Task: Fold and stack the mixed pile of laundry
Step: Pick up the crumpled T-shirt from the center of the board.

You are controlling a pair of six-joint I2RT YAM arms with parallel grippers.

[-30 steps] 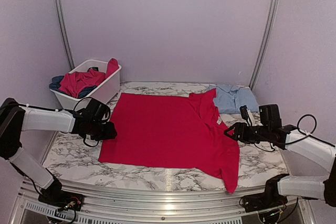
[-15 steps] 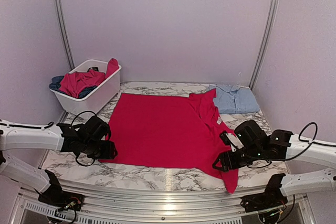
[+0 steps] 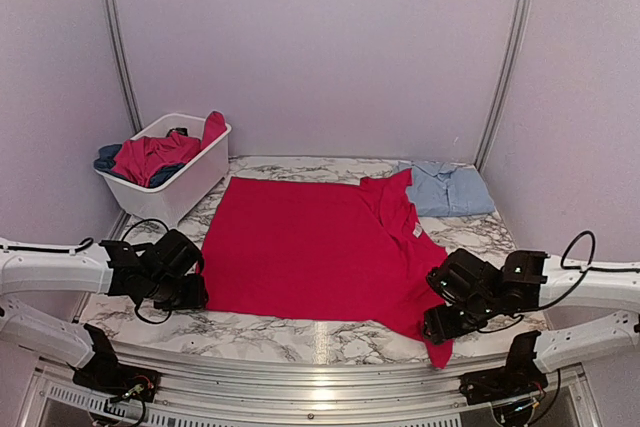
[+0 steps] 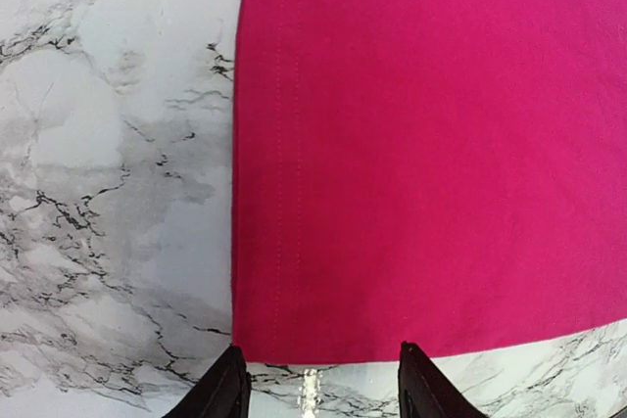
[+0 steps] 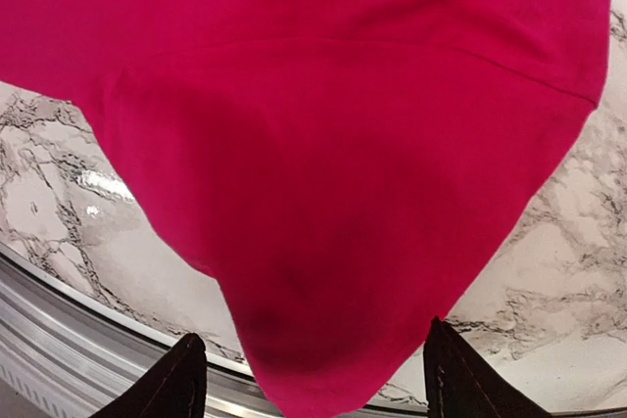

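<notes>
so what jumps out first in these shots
A big red shirt lies spread flat across the middle of the marble table. The left gripper stands open at its near left corner, the right gripper open over its near right sleeve. A white basket of clothes sits back left.

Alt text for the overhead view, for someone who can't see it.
A red T-shirt lies flat on a marble table, the left gripper at its near left corner, the right gripper over its near right sleeve. A white basket of clothes sits back left, a light blue shirt back right.
</notes>
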